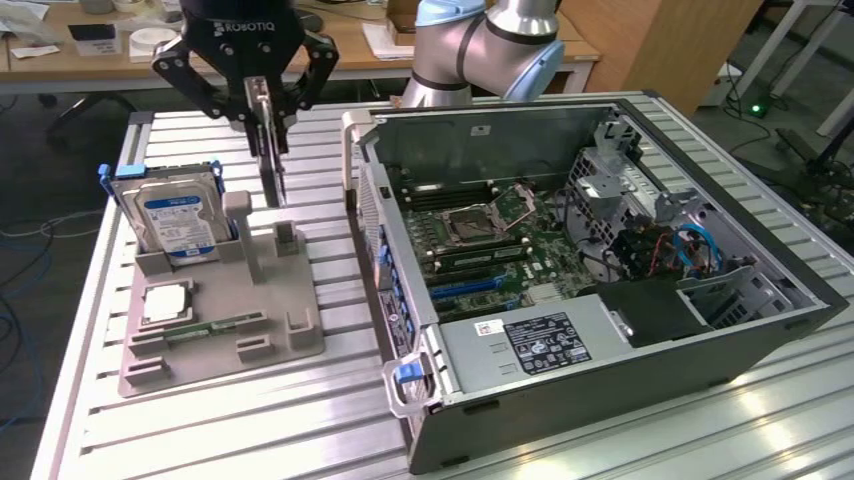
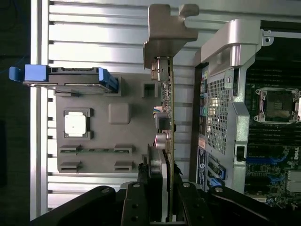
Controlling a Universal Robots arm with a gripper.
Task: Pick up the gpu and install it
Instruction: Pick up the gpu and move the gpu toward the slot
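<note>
The gpu is a thin dark card with a silvery metal bracket. It hangs on edge from my gripper, which is shut on its upper edge. The card is held over the back of the grey holder, just to the exterior view's left of the open computer case. In the wrist view the gpu runs edge-on away from my gripper. Its bracket is at the far end, and the black fingers clamp it from both sides.
The holder carries an upright hard drive with a blue-white label, a square processor and a green memory stick. The case's motherboard lies exposed, with its socket and blue slots. Desks stand behind the slatted table.
</note>
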